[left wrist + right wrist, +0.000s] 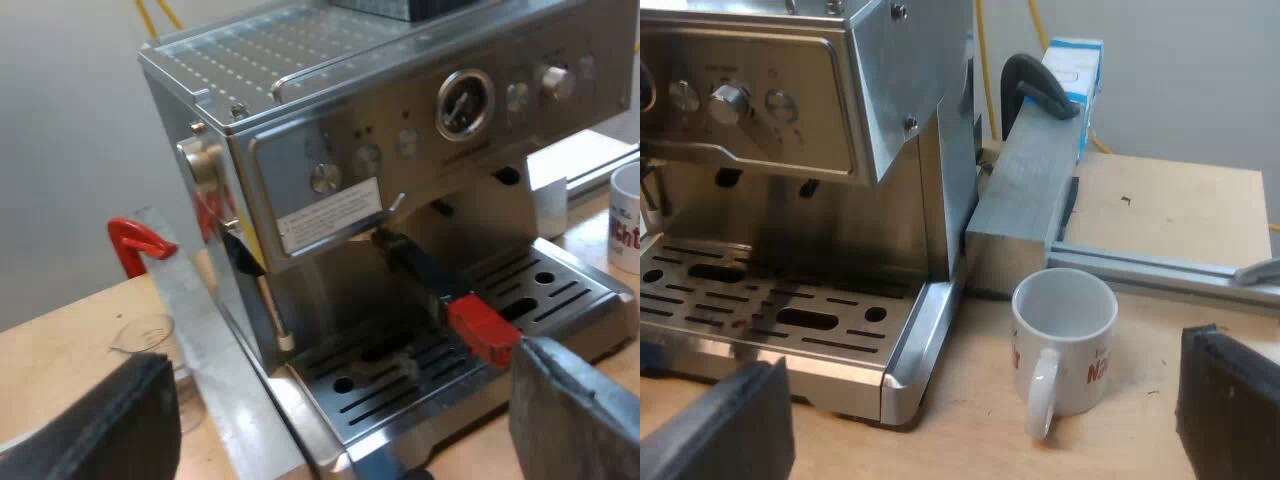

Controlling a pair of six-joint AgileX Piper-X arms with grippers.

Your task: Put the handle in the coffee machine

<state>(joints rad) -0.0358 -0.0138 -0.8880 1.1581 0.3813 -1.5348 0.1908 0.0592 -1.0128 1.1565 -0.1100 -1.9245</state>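
Fingers of the left gripper (340,420) stand wide apart, holding nothing, before the boxy steel espresso machine (300,150). From its front juts the dark handle with a red end (450,300), its metal head hidden underneath. The right gripper (975,415), equally spread, faces a white ceramic mug (1070,320), its lettering half turned away.

Soft, even light is falling; the espresso machine (400,150) is shading its drip tray (790,300), its steel glinting mildly.
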